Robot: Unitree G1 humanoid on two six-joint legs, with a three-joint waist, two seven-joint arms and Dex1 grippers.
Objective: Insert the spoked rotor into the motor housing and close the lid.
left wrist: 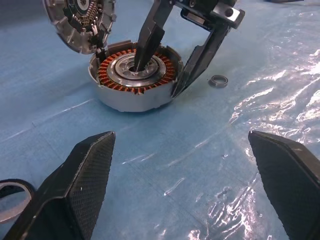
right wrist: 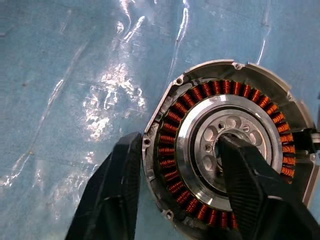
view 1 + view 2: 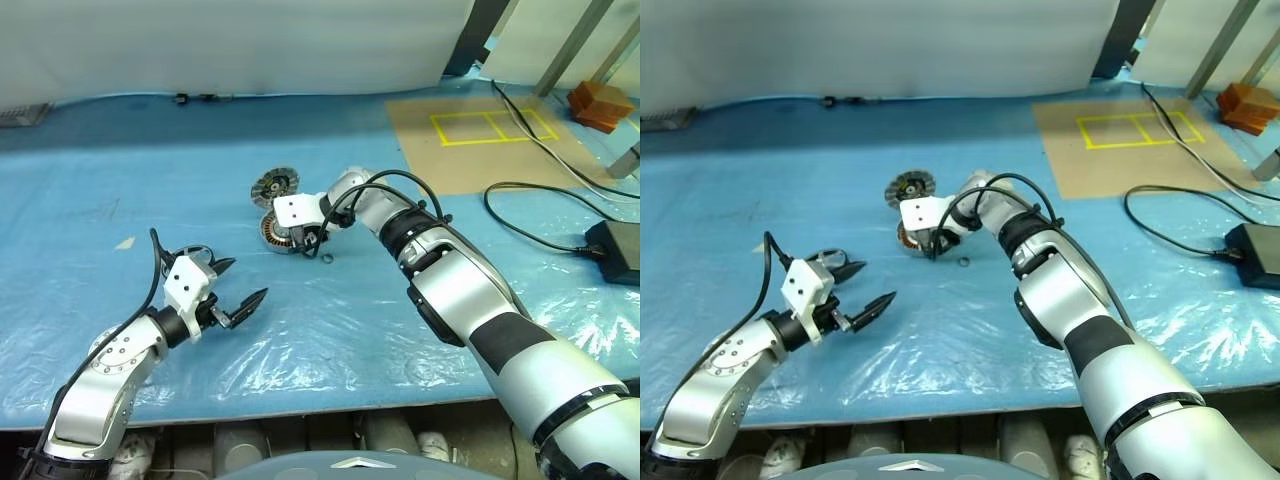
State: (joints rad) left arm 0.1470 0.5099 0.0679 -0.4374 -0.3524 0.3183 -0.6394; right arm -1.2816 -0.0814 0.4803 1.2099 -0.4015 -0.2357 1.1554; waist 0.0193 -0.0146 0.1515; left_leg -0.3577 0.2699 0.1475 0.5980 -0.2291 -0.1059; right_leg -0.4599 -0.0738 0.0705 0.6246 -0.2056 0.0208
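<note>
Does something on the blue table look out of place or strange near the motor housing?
Yes. A small dark metal ring lies loose on the blue plastic sheet, beside the round grey motor housing with copper windings, belonging to nothing around it. The silver finned lid leans tilted against the housing's rim rather than lying flat.

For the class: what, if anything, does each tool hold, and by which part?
Left tool: nothing. Right tool straddles the motor housing wall, one finger in its centre; a firm grip cannot be told.
</note>
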